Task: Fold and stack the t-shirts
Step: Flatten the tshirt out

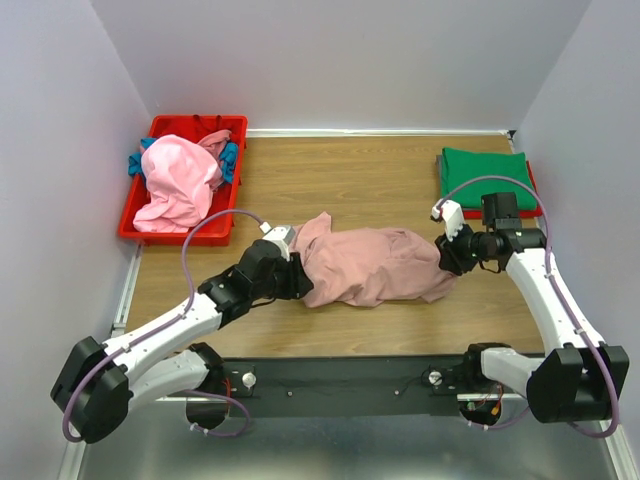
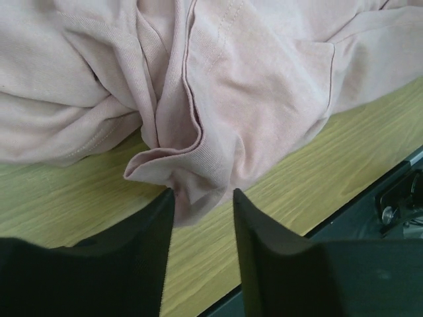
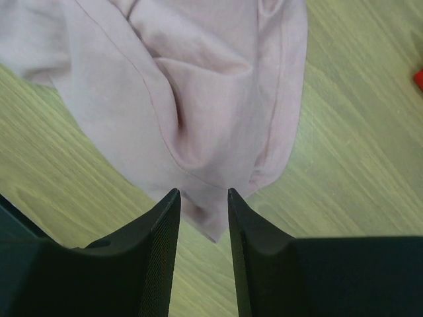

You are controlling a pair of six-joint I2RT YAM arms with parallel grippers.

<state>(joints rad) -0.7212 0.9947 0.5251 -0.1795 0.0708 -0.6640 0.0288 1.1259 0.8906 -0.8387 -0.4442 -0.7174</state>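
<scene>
A dusty-pink t-shirt [image 1: 370,265] lies crumpled in the middle of the wooden table. My left gripper [image 1: 296,278] is at its left end, jaws open, with a folded corner of the shirt [image 2: 192,191] just between the fingertips [image 2: 165,211]. My right gripper [image 1: 447,262] is at its right end, jaws open, with the shirt's pointed edge [image 3: 205,211] lying between the fingers [image 3: 168,218]. A folded green t-shirt [image 1: 485,172] rests at the back right on a red plastic tray. A brighter pink t-shirt [image 1: 178,180] and a blue one [image 1: 232,158] are heaped in the red bin.
The red plastic bin [image 1: 140,215] stands at the back left against the wall. White walls close in the table on three sides. The black mounting rail [image 1: 350,380] runs along the near edge; it also shows in the left wrist view [image 2: 396,198].
</scene>
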